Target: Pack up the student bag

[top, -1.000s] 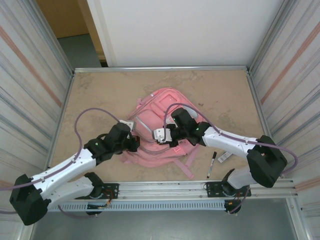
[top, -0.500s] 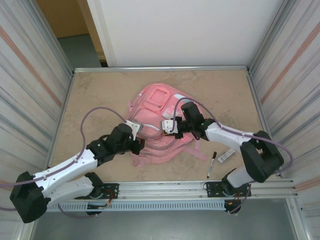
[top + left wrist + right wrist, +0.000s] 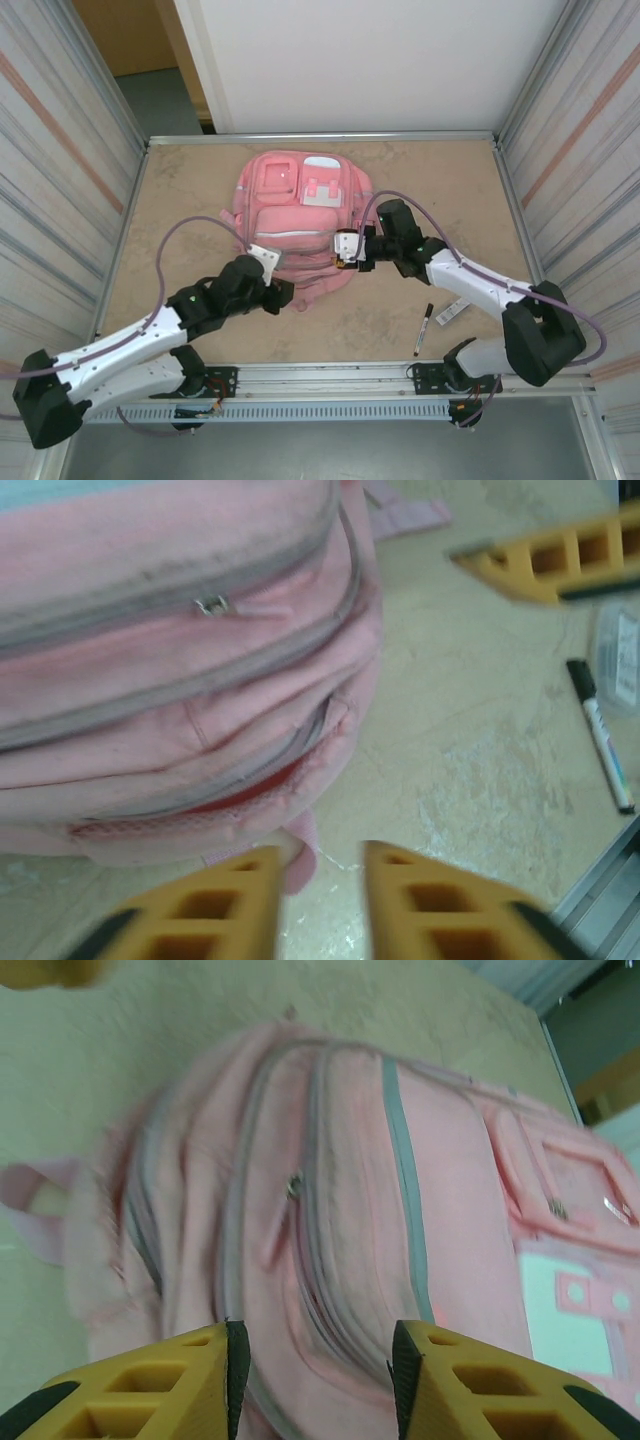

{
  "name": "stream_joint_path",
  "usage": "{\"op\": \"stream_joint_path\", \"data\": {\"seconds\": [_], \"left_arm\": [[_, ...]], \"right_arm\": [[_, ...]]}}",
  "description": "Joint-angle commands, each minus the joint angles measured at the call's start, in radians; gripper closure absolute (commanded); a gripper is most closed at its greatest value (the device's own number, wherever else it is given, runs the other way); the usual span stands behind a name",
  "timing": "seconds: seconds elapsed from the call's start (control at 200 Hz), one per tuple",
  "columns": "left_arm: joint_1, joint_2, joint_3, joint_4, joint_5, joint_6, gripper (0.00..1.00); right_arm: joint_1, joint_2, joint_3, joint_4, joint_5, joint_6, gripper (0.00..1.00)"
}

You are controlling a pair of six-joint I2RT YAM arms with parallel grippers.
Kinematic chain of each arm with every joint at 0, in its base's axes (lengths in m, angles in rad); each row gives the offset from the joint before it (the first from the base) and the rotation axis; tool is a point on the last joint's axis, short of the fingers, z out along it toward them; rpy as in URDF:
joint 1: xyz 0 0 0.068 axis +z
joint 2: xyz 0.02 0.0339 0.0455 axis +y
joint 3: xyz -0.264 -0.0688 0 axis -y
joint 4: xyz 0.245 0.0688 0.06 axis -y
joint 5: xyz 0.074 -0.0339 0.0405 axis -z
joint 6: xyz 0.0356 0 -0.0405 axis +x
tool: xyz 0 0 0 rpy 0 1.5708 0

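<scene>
The student bag (image 3: 298, 210), a big pink backpack, lies front up in the middle of the table, its white patch (image 3: 322, 162) at the far end. My left gripper (image 3: 286, 292) is at the bag's near left corner. Its jaws are open over the bare table (image 3: 322, 855), with a pink strap loop (image 3: 300, 858) beside the left finger. My right gripper (image 3: 341, 251) is at the bag's right side, open (image 3: 312, 1345) and hovering over the zipped pockets (image 3: 380, 1190). Nothing is held by either.
A black-capped marker (image 3: 424, 328) and a small clear packet (image 3: 450, 313) lie on the table right of the bag, near the front rail. The marker (image 3: 600, 735) also lies right of my left fingers. Metal walls close in both sides.
The bag has been turned straight, still front side up, and now lies farther back. Both grippers have opened and let go of it.
</scene>
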Motion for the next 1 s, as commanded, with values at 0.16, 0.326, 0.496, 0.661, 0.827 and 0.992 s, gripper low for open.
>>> {"op": "stream_joint_path", "data": {"seconds": [0.16,0.326,0.496,0.661,0.827,0.992], "left_arm": [[0.126,-0.087,-0.02,0.063,0.002,-0.114,0.52],[0.125,-0.029,0.028,-0.008,0.009,-0.142,0.51],[0.126,0.038,0.04,0.001,0.06,-0.173,0.5],[0.125,0.084,0.052,0.014,0.093,-0.195,0.49],[0.125,0.139,0.077,0.026,0.101,-0.217,0.47],[0.135,0.201,0.12,0.036,0.016,-0.283,0.45]], "right_arm": [[0.049,0.148,0.074,0.039,0.035,-0.096,0.56],[0.058,0.263,0.168,-0.042,0.102,-0.166,0.55],[0.071,0.35,0.156,0.071,0.272,-0.2,0.57],[0.07,0.362,0.16,0.067,0.231,-0.199,0.61],[0.061,0.333,0.147,0.152,0.104,-0.095,0.94],[0.035,0.309,0.144,0.242,-0.09,0.049,1.0]]}}
